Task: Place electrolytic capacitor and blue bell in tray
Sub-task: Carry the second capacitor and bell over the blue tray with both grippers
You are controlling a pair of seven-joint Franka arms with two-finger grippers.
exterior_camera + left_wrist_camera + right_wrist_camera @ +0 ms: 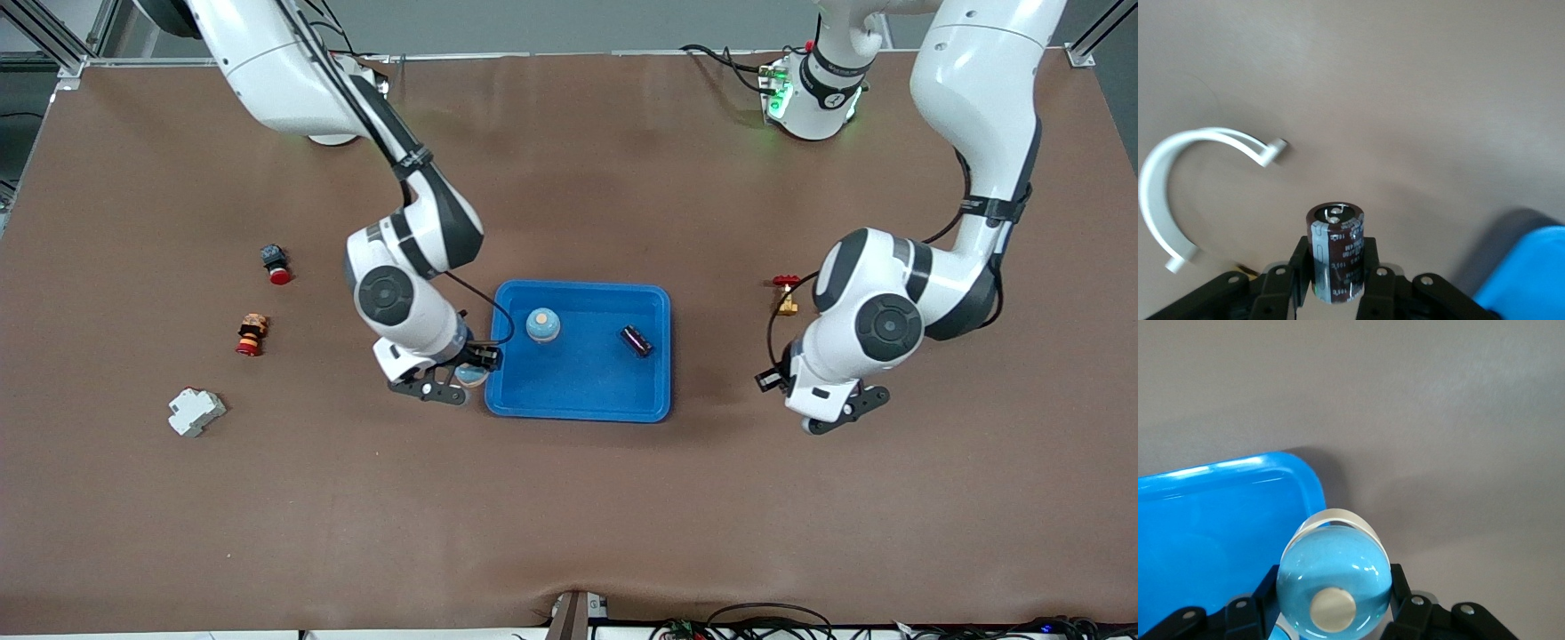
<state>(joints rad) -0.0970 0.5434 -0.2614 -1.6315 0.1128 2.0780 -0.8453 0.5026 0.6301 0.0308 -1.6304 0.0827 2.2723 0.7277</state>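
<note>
Both grippers are gripping parts beside the tray (578, 391).

Front view: the tray is already holding 1 blue bell (542, 325) and 1 dark capacitor (636, 340); the right gripper (462, 378) is hanging just beside the tray's edge toward the right arm's end, the left gripper (836, 418) over bare table toward the left arm's end.
Left wrist view: its fingers are clamping an electrolytic capacitor (1335, 253).
Right wrist view: its fingers are squeezing a 2nd blue bell (1333, 583) just outside the tray's corner.
</note>
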